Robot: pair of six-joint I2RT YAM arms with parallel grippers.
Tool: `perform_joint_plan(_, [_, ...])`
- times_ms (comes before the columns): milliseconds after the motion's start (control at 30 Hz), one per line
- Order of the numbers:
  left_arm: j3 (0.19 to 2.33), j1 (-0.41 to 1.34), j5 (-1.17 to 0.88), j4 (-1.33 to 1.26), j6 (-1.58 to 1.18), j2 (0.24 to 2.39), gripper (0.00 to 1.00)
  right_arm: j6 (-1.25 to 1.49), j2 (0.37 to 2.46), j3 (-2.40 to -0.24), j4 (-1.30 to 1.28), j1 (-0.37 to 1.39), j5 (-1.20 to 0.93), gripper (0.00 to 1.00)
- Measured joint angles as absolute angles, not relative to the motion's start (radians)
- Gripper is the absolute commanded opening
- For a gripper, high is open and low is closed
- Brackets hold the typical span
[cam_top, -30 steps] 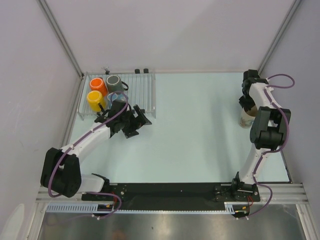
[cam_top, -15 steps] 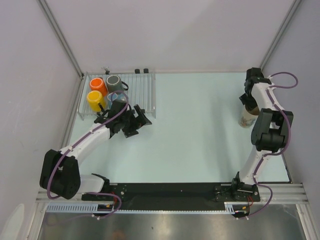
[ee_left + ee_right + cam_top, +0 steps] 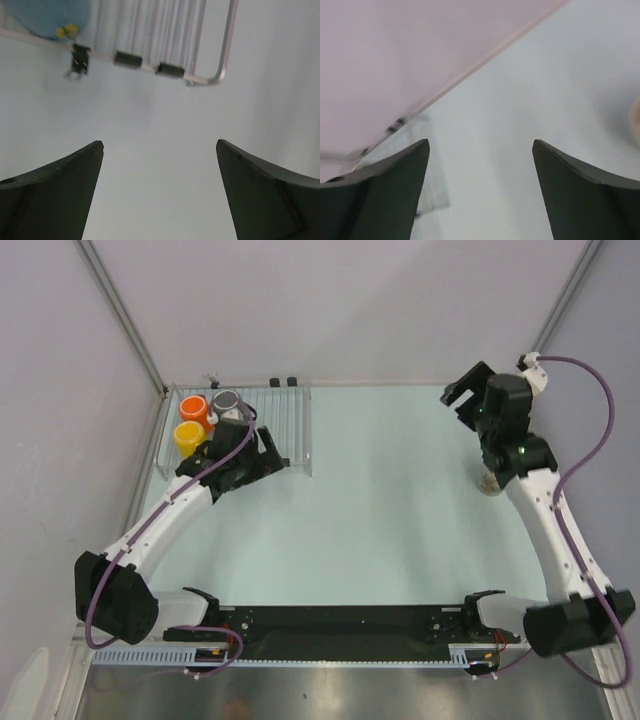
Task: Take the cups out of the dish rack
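Now that your right fingers [image 3: 380, 190] have spread wide and left the cream cup [image 3: 488, 481], 1 is unloaded; your left fingers [image 3: 50, 195], also wide, face the dish rack [image 3: 292, 422].

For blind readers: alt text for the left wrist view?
The left tool hangs open and empty over the pale table. Beyond it: a corner of the clear barred dish rack with black clips, a light blue cup top left.

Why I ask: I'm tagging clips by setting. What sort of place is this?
Probably a robot test cell, not a kitchen: a left arm and right arm bolted at the near edge of the table, plain enclosure walls around it, and a dish rack holding mugs.
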State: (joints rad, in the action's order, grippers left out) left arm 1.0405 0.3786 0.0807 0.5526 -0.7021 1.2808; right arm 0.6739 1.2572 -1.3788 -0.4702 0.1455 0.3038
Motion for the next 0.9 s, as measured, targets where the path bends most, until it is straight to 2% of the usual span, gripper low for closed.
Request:
perform_joint_plan(133, [1.182, 0.379, 0.288, 0.617, -0.628, 1.295, 1.0, 0.633, 1.098, -1.223, -0.348, 0.287, 0.256, 1.0])
perform_joint_plan(333, [1.218, 0.375, 0.493, 0.675, -0.593, 1.365, 1.0, 0.596, 1.079, -1.104, -0.316, 0.448, 0.258, 1.0])
perform_joint_plan(600, [1.345, 0.322, 0.6, 0.657, -0.575, 1.512, 1.0, 0.54, 1.093, -1.009, -0.313, 0.717, 0.284, 1.0])
perform_joint_plan(900, [1.489, 0.236, 0.57, 0.614, -0.549, 1.718, 1.0, 0.53, 1.096, -0.95, -0.293, 0.789, 0.311, 1.0])
